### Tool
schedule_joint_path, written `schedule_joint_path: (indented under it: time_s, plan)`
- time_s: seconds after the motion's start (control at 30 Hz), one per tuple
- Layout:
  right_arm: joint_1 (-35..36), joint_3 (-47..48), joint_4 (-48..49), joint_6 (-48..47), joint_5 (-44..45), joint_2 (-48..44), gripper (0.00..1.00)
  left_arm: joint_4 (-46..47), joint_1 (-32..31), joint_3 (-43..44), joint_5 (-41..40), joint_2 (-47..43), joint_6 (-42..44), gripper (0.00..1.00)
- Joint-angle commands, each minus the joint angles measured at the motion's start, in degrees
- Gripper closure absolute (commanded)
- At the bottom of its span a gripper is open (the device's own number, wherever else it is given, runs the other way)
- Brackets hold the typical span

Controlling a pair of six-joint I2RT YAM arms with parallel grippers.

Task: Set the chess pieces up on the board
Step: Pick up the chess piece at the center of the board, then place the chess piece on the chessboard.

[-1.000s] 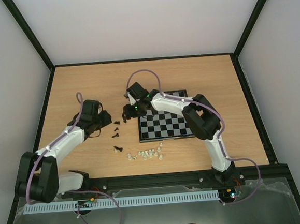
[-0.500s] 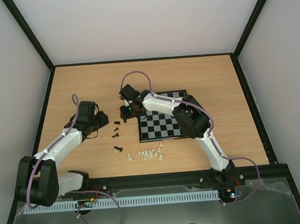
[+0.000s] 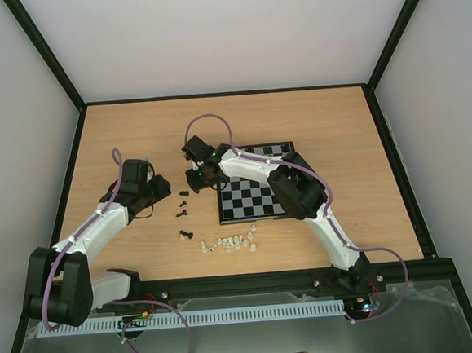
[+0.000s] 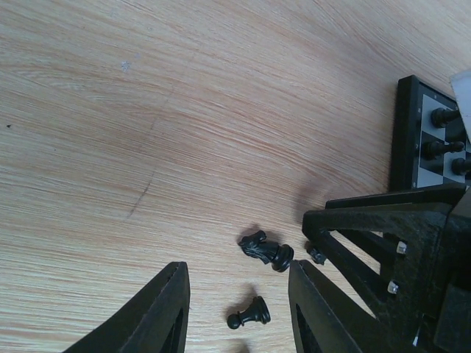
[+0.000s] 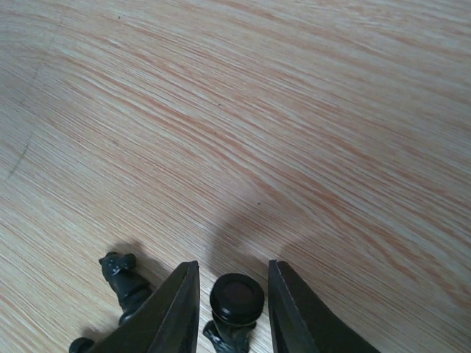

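The board [image 3: 258,193] lies at the table's middle; the left wrist view shows its corner [image 4: 407,125] with black pieces [image 4: 441,116] standing on it. Loose black pieces [image 3: 182,203] lie on the wood left of it. My right gripper [image 3: 194,178] is low over the table by the board's far left corner. In the right wrist view it [image 5: 234,312] is open, its jaws on either side of a lying black piece [image 5: 237,296], with small gaps. My left gripper [image 4: 239,298] is open and empty above a lying pawn [image 4: 249,315], near a lying knight [image 4: 265,248].
Several whitish translucent pieces [image 3: 229,242] lie in a cluster near the board's front left corner. Another black piece [image 5: 125,283] lies just left of my right fingers. My right gripper's black frame [image 4: 390,243] sits close to the right of my left fingers.
My right gripper has moved left, off the board's corner and down to the loose black pieces. My left gripper has shifted slightly left.
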Motion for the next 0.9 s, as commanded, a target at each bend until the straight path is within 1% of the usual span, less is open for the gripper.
schedule_joint_path:
  time_s: [0.0,0.07,0.1,0.23,0.3,0.37,0.47,0.57,0.63,0.87]
  plan:
    - [1.02,1.18,-5.51,-0.45,0.28,3.11,0.77,-0.26,0.32,-0.59,1.07,-1.62,0.46,0.6]
    - [1.02,1.34,-5.37,-0.32,0.14,3.11,0.85,-0.27,0.33,-0.51,1.98,-1.73,0.46,0.6]
    - [1.02,1.35,-5.22,-0.21,0.09,2.91,0.86,-0.14,0.32,-0.58,2.79,-1.82,0.6,0.6]
    - [0.1,0.75,-3.99,0.85,-1.9,0.63,0.88,0.45,0.37,-0.75,7.4,-3.34,1.36,0.6]
    - [-0.68,-0.35,-2.83,1.61,-2.87,-2.31,0.88,1.77,0.33,-1.33,12.12,-4.94,1.34,0.6]
    - [-2.11,-2.21,-1.26,2.85,-4.59,-5.37,0.88,4.74,0.32,-2.71,16.32,-7.5,0.46,0.59]
    - [-4.61,-6.46,3.07,6.17,-9.64,-10.59,0.88,11.04,0.16,-5.48,21.26,-11.81,-1.02,0.55]
    - [-6.37,-9.67,6.78,9.64,-13.98,-14.4,0.88,14.08,-1.07,-6.43,21.44,-15.08,-1.43,0.52]
    - [-7.3,-12.33,10.64,13.56,-17.85,-16.24,0.88,14.95,-2.26,-6.4,20.3,-16.05,-1.73,0.52]
    - [-9.02,-19.04,21.63,24.28,-24.42,-18.62,0.88,20.33,-7.58,-7.42,16.27,-15.71,-4.49,0.53]
